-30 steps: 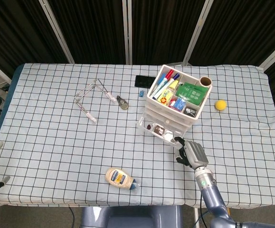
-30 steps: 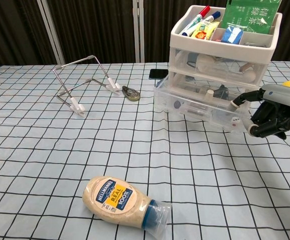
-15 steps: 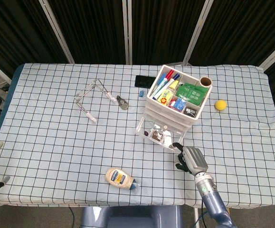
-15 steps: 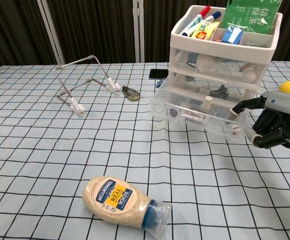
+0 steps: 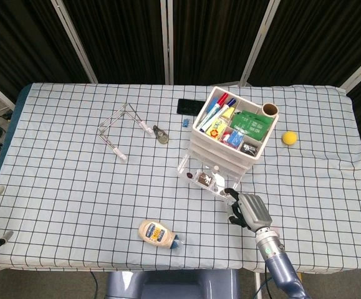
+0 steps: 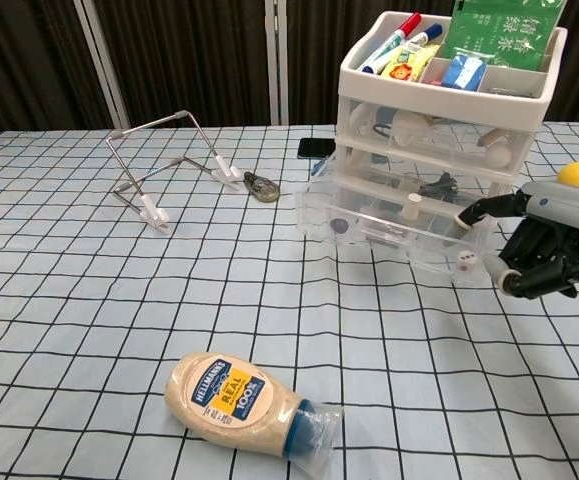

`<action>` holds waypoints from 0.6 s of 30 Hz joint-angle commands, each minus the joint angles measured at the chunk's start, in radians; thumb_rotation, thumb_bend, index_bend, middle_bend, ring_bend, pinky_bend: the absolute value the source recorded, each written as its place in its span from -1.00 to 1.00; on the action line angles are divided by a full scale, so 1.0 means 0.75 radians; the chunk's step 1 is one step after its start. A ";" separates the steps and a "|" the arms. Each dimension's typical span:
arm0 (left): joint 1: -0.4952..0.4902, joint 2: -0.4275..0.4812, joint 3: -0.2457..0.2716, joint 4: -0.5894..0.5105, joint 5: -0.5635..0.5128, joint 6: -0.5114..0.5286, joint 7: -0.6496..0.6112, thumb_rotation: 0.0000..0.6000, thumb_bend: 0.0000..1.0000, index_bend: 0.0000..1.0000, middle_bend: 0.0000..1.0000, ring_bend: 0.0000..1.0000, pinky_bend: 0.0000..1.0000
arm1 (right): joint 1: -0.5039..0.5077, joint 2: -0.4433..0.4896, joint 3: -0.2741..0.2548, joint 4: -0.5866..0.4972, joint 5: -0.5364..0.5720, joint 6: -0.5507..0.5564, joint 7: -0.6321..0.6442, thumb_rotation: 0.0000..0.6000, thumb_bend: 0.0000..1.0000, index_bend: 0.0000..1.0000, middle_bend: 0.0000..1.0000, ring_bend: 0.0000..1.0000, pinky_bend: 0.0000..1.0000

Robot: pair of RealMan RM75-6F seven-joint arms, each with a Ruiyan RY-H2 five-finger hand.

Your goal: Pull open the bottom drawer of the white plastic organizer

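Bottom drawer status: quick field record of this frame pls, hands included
organizer: white plastic organizer, three drawers, open tray of markers on top
bottom drawer: pulled out toward the robot, small items visible inside
right hand: at the drawer's front right corner, one finger reaching to its rim; firm grip unclear
left hand: partly in view at the left edge of the head view
nearby: mayonnaise bottle lying on its side, yellow ball right of organizer
surface: checked tablecloth

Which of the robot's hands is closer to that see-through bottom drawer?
The right hand: one of its fingers reaches the front corner of the pulled-out bottom drawer. The left hand appears only at the left edge of the head view.
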State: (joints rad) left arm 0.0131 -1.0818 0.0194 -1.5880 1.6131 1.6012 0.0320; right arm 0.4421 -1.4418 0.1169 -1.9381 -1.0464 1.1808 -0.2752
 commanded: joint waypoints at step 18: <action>0.007 0.008 -0.006 0.007 -0.001 0.020 -0.029 1.00 -1.00 -1.00 -1.00 -1.00 -1.00 | -0.011 0.029 0.011 -0.053 -0.076 0.019 0.032 1.00 -0.16 -0.52 0.81 0.81 0.54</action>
State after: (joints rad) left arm 0.0185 -1.0757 0.0148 -1.5832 1.6122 1.6160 0.0100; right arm 0.4346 -1.4204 0.1242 -1.9767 -1.0983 1.1937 -0.2540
